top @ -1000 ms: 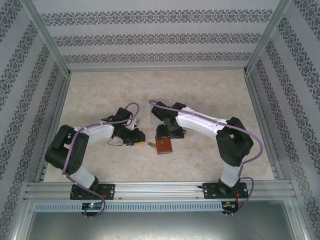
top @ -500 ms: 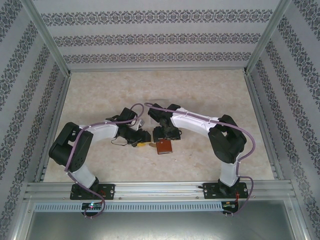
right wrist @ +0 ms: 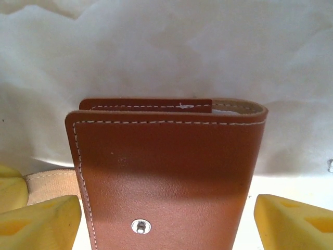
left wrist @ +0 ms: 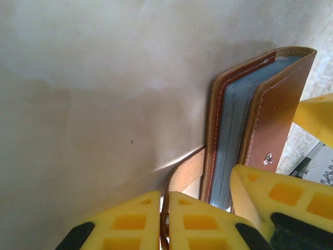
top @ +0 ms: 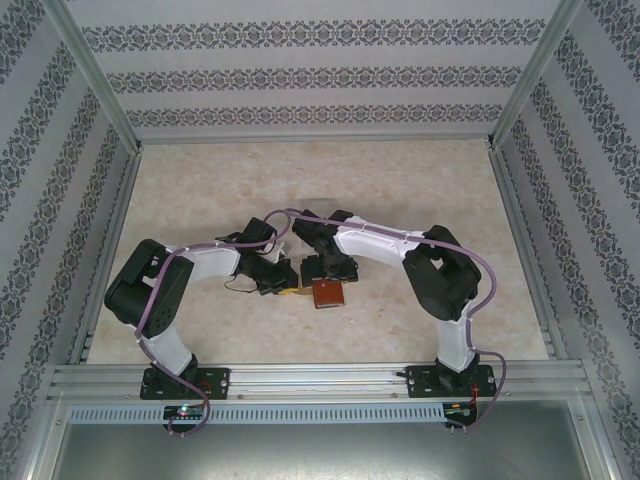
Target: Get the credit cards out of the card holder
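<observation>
Early stage: card holder (right wrist: 166,177) folded, no credit cards drawn; left gripper (left wrist: 164,225) pinching strap tab (left wrist: 183,174), right gripper (right wrist: 166,219) spread astride it.

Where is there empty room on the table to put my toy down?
The bare beige table between the arms and the back wall is free, and so is the near strip between the two arm bases. It's crowded in the middle, where the left gripper and right gripper meet at the reddish-brown leather card holder.
</observation>
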